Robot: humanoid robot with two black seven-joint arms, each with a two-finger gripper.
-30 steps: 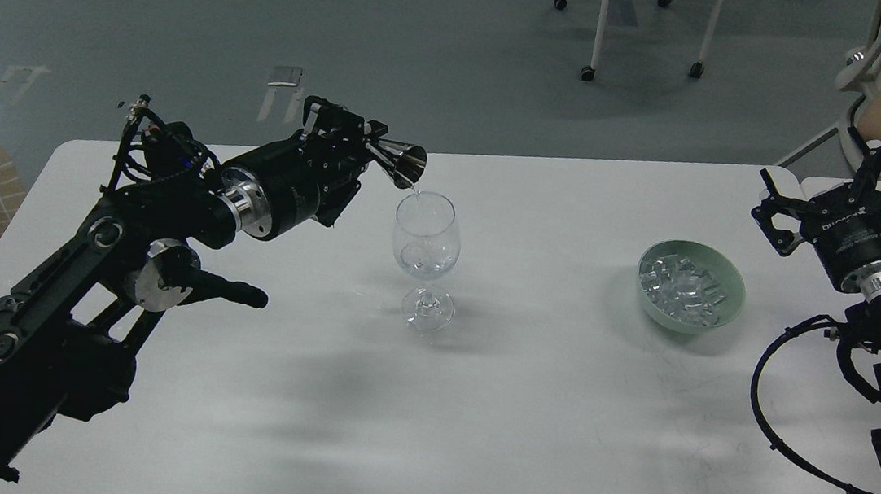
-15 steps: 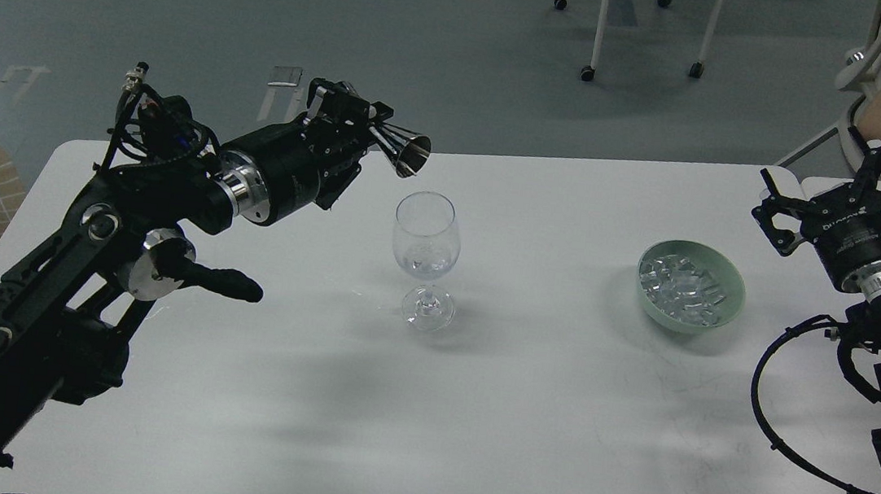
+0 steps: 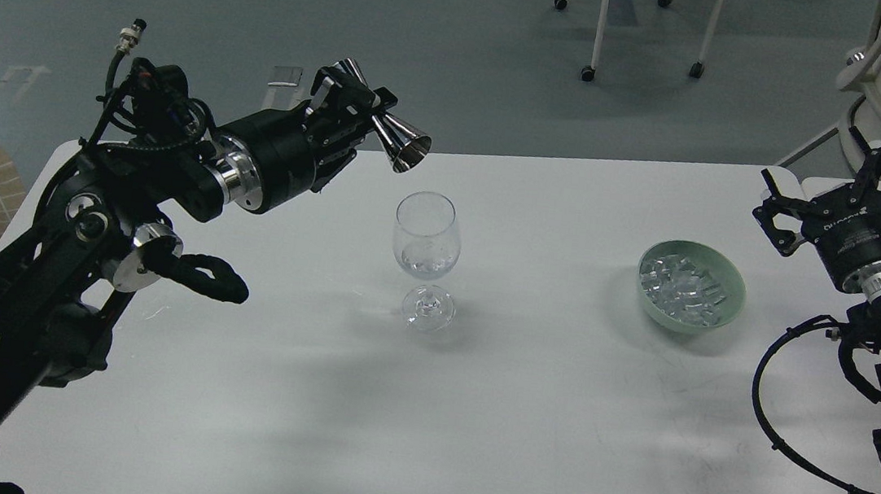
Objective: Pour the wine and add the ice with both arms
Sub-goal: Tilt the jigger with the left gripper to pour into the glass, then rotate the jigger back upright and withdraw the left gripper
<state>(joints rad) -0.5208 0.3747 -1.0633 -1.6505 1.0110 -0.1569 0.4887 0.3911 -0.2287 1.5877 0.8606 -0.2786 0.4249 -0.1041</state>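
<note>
While the left gripper (image 3: 356,111) clamps a jigger (image 3: 394,140), its mouth points down-right toward the glass (image 3: 425,258). Right gripper (image 3: 842,199) gapes empty near the ice (image 3: 682,289).

Left end effector (image 3: 363,112) clamped, right (image 3: 842,199) spread

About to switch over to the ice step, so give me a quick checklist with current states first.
1. Left end effector grips the steel jigger: ok.
2. Jigger clear of the wine glass rim: ok.
3. Wine glass upright on the table: ok.
4. Wine in the glass: a little shows, ok.
5. Ice heaped in the green bowl: ok.
6. Right end effector open, empty, beside the bowl: ok.
</note>
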